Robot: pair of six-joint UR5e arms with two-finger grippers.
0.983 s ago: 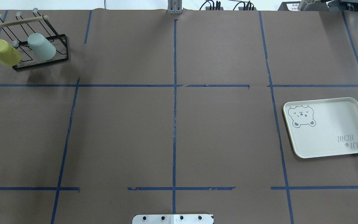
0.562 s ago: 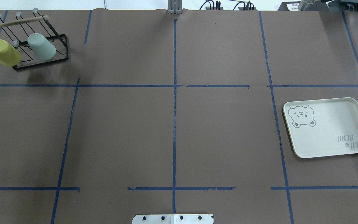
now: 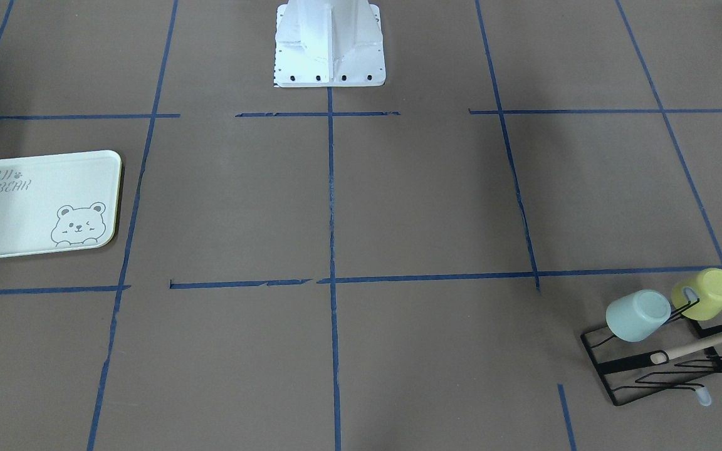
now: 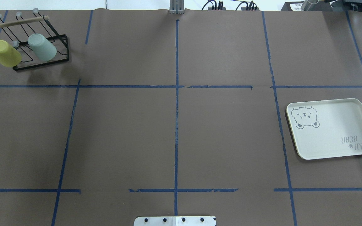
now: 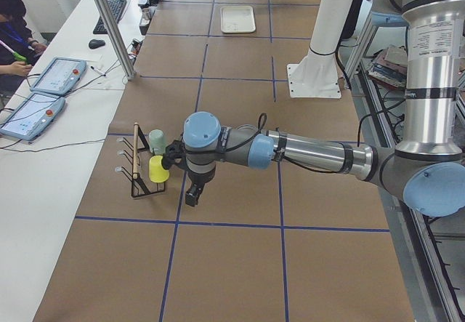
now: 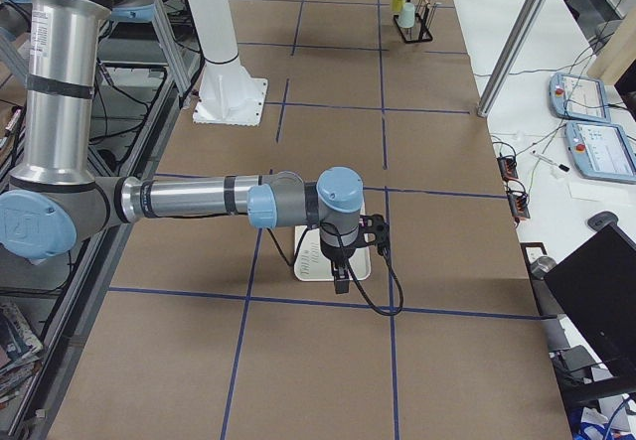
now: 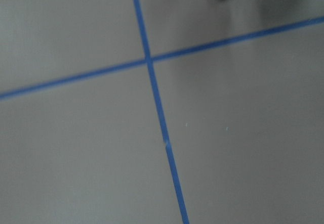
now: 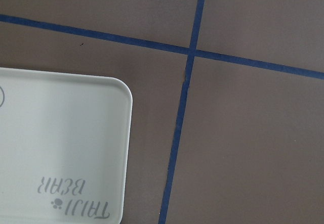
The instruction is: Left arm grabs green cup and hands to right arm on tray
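The green cup [image 4: 42,47] hangs tilted on a black wire rack [image 4: 60,58] at the table's far left; it also shows in the front view [image 3: 638,315] and the left side view [image 5: 156,137]. The tray [image 4: 335,131] lies bare at the right, and its corner shows in the right wrist view [image 8: 61,143]. The left gripper [image 5: 192,195] hangs above the table just beside the rack. The right gripper [image 6: 341,281] hangs over the tray's edge [image 6: 304,257]. Both grippers show only in the side views, so I cannot tell whether they are open or shut.
A yellow-green cup [image 4: 5,52] hangs on the same rack, next to the green cup. A wooden bar [image 4: 14,22] tops the rack. Blue tape lines cross the brown table. The white robot base [image 3: 329,44] stands at the table's near edge.
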